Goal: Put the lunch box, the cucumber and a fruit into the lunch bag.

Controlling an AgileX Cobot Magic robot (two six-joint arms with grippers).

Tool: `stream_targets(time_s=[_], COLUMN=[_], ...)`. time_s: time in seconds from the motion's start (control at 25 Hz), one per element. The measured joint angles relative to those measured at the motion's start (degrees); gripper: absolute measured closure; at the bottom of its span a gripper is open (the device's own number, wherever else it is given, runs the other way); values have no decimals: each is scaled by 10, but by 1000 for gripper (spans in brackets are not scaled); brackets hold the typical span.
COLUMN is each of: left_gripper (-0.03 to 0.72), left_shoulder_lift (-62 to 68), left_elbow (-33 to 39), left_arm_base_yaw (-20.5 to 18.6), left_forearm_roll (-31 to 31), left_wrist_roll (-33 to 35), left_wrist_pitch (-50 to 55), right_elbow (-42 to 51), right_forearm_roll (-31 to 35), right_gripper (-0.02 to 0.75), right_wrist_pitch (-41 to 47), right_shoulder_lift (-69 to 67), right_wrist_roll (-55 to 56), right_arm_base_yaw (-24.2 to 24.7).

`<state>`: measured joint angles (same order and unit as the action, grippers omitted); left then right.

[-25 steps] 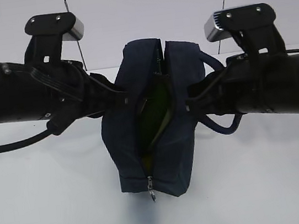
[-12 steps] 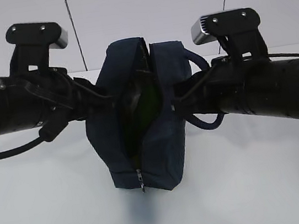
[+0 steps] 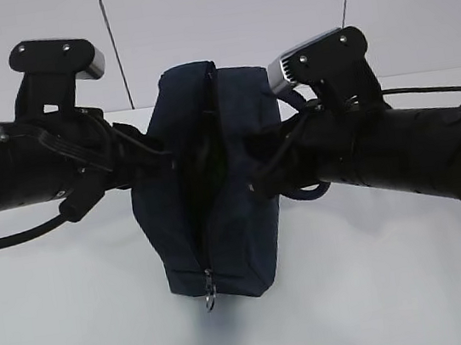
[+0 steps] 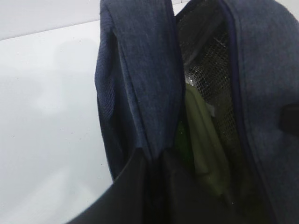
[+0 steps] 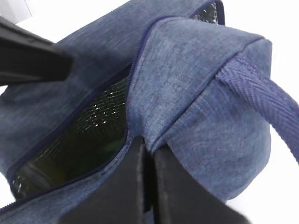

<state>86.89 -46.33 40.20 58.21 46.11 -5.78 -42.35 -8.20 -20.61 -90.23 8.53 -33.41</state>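
The navy lunch bag (image 3: 215, 183) stands in the middle of the white table between both arms, its zipper pull (image 3: 210, 298) hanging at the near end. My left gripper (image 4: 156, 151) is shut on the bag's left zipper edge. My right gripper (image 5: 149, 144) is shut on the right edge, beside a handle (image 5: 261, 93). Through the narrow slit the left wrist view shows the silver lining, the lunch box's pale green lid (image 4: 203, 140) and a strip of dark green cucumber (image 4: 182, 137). The fruit is hidden.
The white table (image 3: 81, 331) runs out on all sides of the bag, with a pale wall (image 3: 216, 11) behind. Both black arms (image 3: 15, 168) reach in level from the sides. The left gripper's black finger (image 5: 32, 56) shows in the right wrist view.
The two grippers have drawn together, so the bag's mouth has narrowed from a wide gap to a slit. The bag has shifted a little left, and the right arm has swung in and tilted.
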Motion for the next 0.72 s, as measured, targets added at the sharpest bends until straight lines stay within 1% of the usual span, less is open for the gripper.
stream_targets(time_s=[0.16,0.36,0.72], left_gripper=[661,661,660], left_shoulder_lift=[0,18,24], left_elbow=[3,3,3], left_arm_base_yaw=[0,0,0], left_forearm_roll=[0,0,9], left_wrist_roll=[0,0,1], left_wrist_pitch=[-17,-68,-74], right_elbow=[0,0,-3], right_forearm_roll=[-7,-8,-8], right_gripper=[717,717,711], right_wrist_pitch=[-7,-13,-69], right_shoulder_lift=[-1,-7,-39], right_wrist_roll=[0,-5,-14], right_arm_base_yaw=[0,0,0])
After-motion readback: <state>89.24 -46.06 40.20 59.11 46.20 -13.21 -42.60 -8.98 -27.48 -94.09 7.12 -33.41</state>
